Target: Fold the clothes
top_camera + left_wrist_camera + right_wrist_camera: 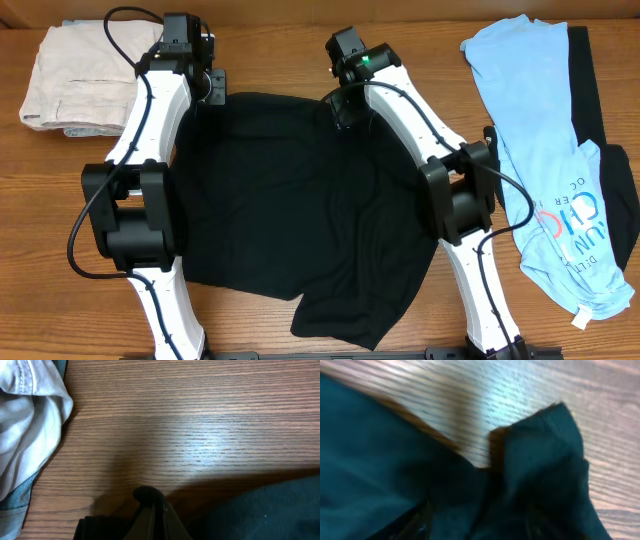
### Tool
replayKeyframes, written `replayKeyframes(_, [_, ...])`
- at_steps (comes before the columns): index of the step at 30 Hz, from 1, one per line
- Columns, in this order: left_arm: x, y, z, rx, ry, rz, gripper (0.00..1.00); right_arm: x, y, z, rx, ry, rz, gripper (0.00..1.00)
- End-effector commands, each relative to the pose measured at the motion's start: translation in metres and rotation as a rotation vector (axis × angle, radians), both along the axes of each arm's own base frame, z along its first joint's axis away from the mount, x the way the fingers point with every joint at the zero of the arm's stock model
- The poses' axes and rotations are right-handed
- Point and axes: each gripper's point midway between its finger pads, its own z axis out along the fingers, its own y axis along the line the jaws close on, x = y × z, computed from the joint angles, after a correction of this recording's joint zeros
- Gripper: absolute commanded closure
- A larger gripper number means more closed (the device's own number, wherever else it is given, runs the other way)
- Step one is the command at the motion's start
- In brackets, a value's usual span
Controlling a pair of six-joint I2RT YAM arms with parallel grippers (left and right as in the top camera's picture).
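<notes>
The black T-shirt point(300, 200) lies spread over the middle of the table, with its lower edge bunched near the front. My left gripper point(212, 88) is at the shirt's far left corner. In the left wrist view its fingers point(149, 496) are pressed together with a dark lump of fabric at the tip, and black cloth point(270, 510) lies to the right. My right gripper point(345, 108) is at the shirt's far right edge. Its fingers point(477, 522) are spread apart, with bunched black cloth point(545, 455) between and ahead of them. Light blue printed T-shirts point(545, 130) lie at the right.
Folded beige trousers point(75, 80) sit at the far left corner and also show in the left wrist view point(30, 425). A black garment strip point(590, 90) lies beside the blue shirts. Bare wood runs along the far edge point(270, 50).
</notes>
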Motion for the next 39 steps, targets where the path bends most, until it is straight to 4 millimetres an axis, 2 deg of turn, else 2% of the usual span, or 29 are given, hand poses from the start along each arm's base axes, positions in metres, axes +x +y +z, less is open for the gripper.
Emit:
replayKeyframes(1, [0.004,0.002,0.009,-0.014,-0.024,0.007,0.96,0.011,-0.03,0.005,-0.138,-0.075,-0.106,0.45])
replayKeyframes(3, [0.004,0.002,0.009,-0.014,-0.024,0.007,0.96,0.014,-0.042,0.007,-0.177,-0.089,-0.136,0.57])
replayKeyframes(4, [0.004,0.002,0.009,-0.014,-0.024,0.007,0.96,0.013,-0.061,0.008,-0.193,-0.08,-0.208,0.72])
replayKeyframes(8, [0.004,0.002,0.009,-0.014,-0.024,0.009,0.96,0.008,-0.093,0.014,-0.172,-0.035,-0.314,0.83])
replayKeyframes(9, [0.004,0.004,0.009,-0.006,-0.024,0.012,0.96,0.009,-0.104,0.017,-0.107,-0.008,-0.35,0.85])
replayKeyframes(10, [0.004,0.004,0.009,-0.004,-0.024,0.014,0.96,0.01,-0.118,0.019,-0.025,0.024,-0.395,0.85])
replayKeyframes(11, [0.004,0.005,0.009,-0.004,-0.024,0.014,0.96,0.01,-0.146,0.018,0.052,0.068,-0.464,0.75])
replayKeyframes(12, [0.004,0.005,0.009,-0.004,-0.024,0.014,0.96,0.01,-0.16,0.017,0.07,0.082,-0.495,0.71])
replayKeyframes(13, [0.004,0.004,0.009,-0.004,-0.024,0.014,0.96,0.01,-0.183,0.017,0.1,0.095,-0.545,0.69])
replayKeyframes(16, [0.004,0.004,0.009,-0.004,-0.024,0.014,0.96,0.012,-0.206,0.017,0.185,0.11,-0.593,0.67])
replayKeyframes(18, [0.004,0.004,0.009,-0.005,-0.024,0.014,0.96,0.023,-0.183,0.032,0.361,0.103,-0.44,0.6])
replayKeyframes(19, [0.004,0.004,0.009,-0.006,-0.024,0.014,0.96,0.03,-0.175,0.043,0.355,0.068,-0.401,0.57])
replayKeyframes(21, [0.004,0.004,0.009,-0.007,-0.024,0.013,0.96,0.041,-0.147,0.061,0.276,-0.009,-0.3,0.48])
replayKeyframes(23, [0.004,0.004,0.009,-0.007,-0.024,0.013,0.96,0.048,-0.122,0.065,0.163,-0.075,-0.233,0.42])
replayKeyframes(25, [0.004,0.004,0.008,-0.007,-0.02,0.013,0.96,0.056,-0.081,0.072,0.044,-0.172,-0.111,0.36])
replayKeyframes(26, [0.004,0.004,0.008,-0.007,-0.021,0.013,0.96,0.06,-0.064,0.075,0.017,-0.212,-0.065,0.35])
replayKeyframes(28, [0.004,0.004,0.008,-0.007,-0.021,0.012,0.96,0.066,-0.046,0.068,0.001,-0.24,-0.013,0.35])
replayKeyframes(29, [0.004,0.004,0.008,-0.007,-0.021,0.012,0.96,0.066,-0.043,0.059,-0.001,-0.229,-0.006,0.36])
replayKeyframes(31, [0.004,0.004,0.008,-0.007,-0.02,0.012,0.96,0.06,-0.043,0.043,-0.014,-0.182,-0.003,0.44])
replayKeyframes(35, [0.004,0.004,0.009,-0.008,-0.023,0.013,0.96,0.051,-0.036,0.033,0.017,-0.139,0.014,0.51])
replayKeyframes(39, [0.004,0.004,0.009,-0.007,-0.023,0.012,0.96,0.042,-0.035,0.009,-0.002,-0.097,0.027,0.51])
